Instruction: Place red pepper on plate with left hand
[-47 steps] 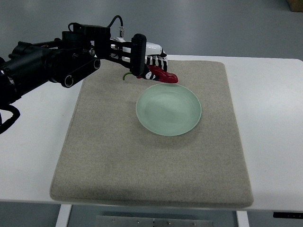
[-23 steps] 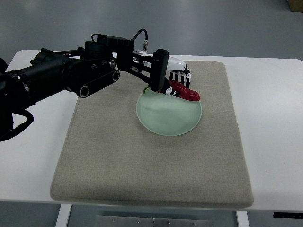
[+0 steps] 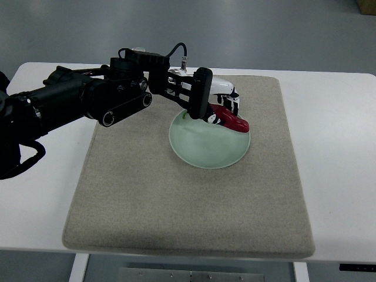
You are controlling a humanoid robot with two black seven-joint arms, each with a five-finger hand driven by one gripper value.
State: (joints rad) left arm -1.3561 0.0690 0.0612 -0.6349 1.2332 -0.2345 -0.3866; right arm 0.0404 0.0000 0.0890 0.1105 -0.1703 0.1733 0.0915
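Note:
A pale green plate [image 3: 205,147] lies on the beige mat, a little right of its middle. My left hand [image 3: 220,106] reaches in from the left on a black arm and hangs over the plate's far rim. Its white and black fingers are shut on the red pepper [image 3: 230,120], whose red tip points right over the plate's upper right rim. The pepper's green stem [image 3: 185,114] shows just left of the hand. My right hand is out of view.
The beige mat [image 3: 147,200] covers most of the white table [image 3: 335,153]. The black left arm [image 3: 88,103] crosses the mat's upper left corner. Grey floor lies beyond the table's far edge.
My left hand has carried the red pepper right and toward me, from beyond the plate's far left rim to above its far rim, and has dropped a little lower.

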